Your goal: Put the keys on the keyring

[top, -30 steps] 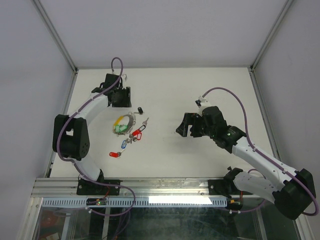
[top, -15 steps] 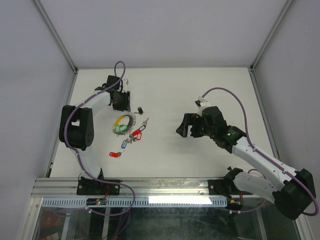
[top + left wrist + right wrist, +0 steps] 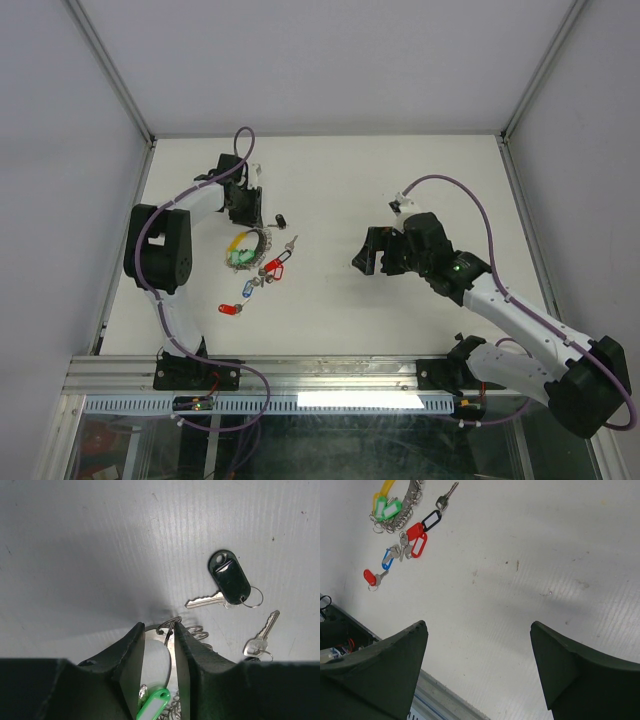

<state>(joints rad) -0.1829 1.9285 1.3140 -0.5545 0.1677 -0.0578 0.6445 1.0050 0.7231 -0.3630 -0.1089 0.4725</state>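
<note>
My left gripper [image 3: 247,207] stands over the far end of the key pile. In the left wrist view its jaws [image 3: 157,626] are narrowed onto a thin wire keyring [image 3: 169,625] at their tips, with a green tag [image 3: 154,703] showing between them. A black-tagged key [image 3: 227,582] and a silver key [image 3: 262,637] with a black-framed tag lie just beyond. The top view shows the green and yellow tags on a ring bundle [image 3: 243,250], red-tagged keys [image 3: 277,266], a blue-tagged key [image 3: 246,290] and a lone red-tagged key [image 3: 228,309]. My right gripper [image 3: 366,258] is open and empty, well right of the pile.
The right wrist view shows its own open gripper [image 3: 479,625] over bare white table [image 3: 530,555], with the key pile [image 3: 415,537] far off and the table's metal front rail [image 3: 445,700] below. Grey walls close in the table on three sides.
The left arm's elbow has swung up and inward, and its gripper has shifted slightly toward the key pile. The keys and the right arm have not moved.
</note>
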